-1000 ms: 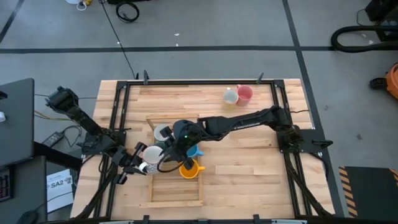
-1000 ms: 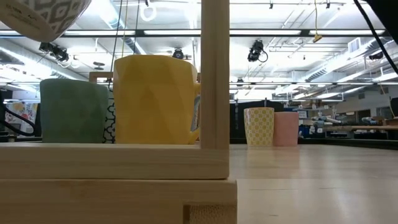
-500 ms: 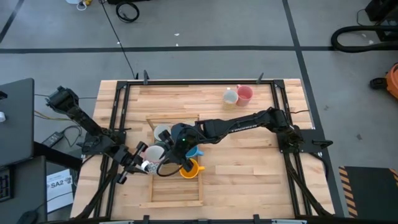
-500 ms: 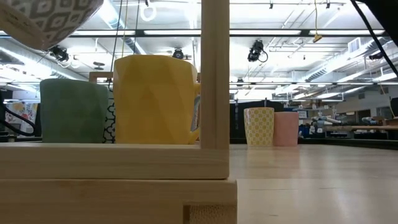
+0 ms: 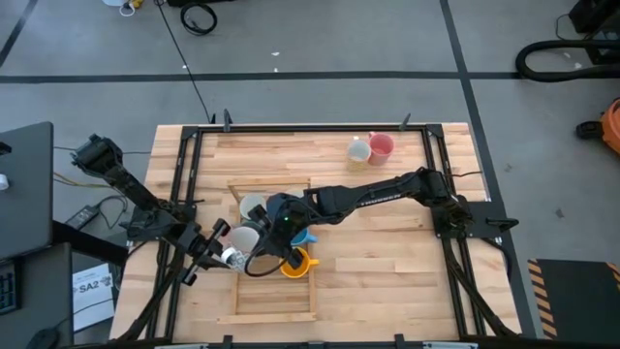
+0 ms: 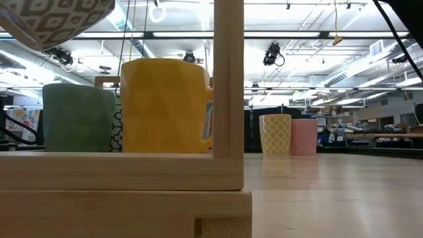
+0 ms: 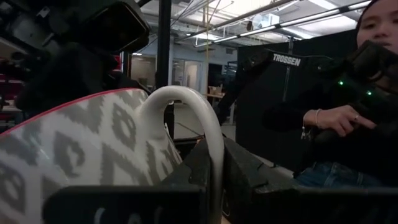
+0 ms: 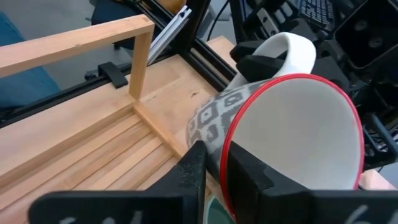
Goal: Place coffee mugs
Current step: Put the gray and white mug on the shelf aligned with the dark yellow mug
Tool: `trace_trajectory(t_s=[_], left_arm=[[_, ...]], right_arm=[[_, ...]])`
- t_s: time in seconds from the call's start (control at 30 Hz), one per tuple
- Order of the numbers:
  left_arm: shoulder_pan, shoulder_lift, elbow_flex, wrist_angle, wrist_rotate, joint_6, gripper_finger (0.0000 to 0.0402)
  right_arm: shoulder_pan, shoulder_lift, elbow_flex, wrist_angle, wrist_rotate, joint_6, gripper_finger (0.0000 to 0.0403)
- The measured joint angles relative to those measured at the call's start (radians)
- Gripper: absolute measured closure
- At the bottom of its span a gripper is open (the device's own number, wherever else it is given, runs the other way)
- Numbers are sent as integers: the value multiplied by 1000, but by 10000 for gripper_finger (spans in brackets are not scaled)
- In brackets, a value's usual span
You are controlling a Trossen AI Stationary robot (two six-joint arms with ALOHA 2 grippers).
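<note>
Right wrist view: patterned mug (image 8: 249,124) tilted sideways.

Wooden table (image 5: 387,262) carries a wooden rack frame (image 5: 315,291). Black cable (image 5: 199,17) lies on the grey floor (image 5: 320,48). Person's hand (image 7: 339,121) visible beyond.

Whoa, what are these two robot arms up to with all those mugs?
They are passing a mug between them. The left gripper is shut on the handle of a grey-patterned mug with a red rim, held up and tilted over the wooden tray. The right gripper is closing on that mug's rim. Green and yellow mugs already sit in the tray; two more wait at the table's far side.
</note>
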Motion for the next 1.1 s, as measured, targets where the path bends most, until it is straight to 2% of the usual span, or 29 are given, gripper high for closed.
trace_trajectory(t_s=[0.47, 0.9, 1.1], left_arm=[[0, -1, 0, 4, -39, 0, 356], [1, -1, 0, -5, -40, -13, 354], [0, -1, 0, -1, -58, -96, 340]], right_arm=[[1, 0, -2, -13, 1, 12, 376], [0, 0, -2, -33, 8, 16, 376], [0, 0, -2, -35, 9, 26, 376]])
